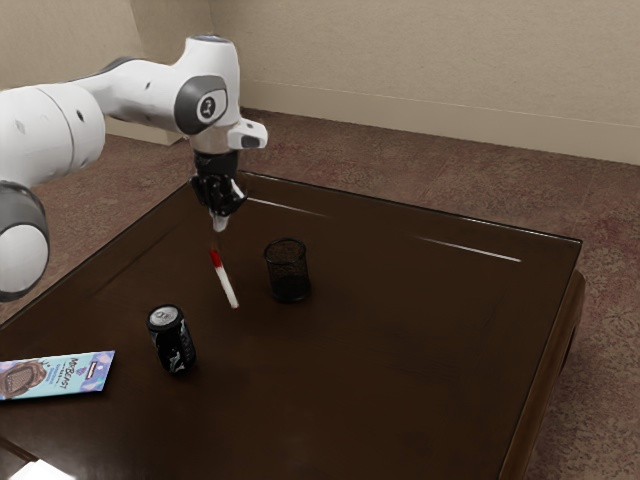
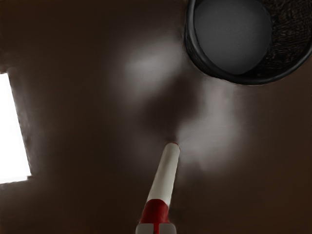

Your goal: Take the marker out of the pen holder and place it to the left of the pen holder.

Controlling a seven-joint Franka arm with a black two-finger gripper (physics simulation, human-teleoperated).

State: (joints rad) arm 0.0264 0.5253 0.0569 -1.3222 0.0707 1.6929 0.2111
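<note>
In the exterior view, the red-and-white marker (image 1: 229, 288) slants beneath the gripper (image 1: 219, 226), on the exterior view's left of the mesh pen holder (image 1: 288, 288) and apart from it, its red end up and its white end down. In the wrist view the fingers pinch the red end, and the long axis runs away from them, white tip foremost; it should handle as light, stiff and a little slippery, so that grip calls for a gentle, level lowering.
</note>
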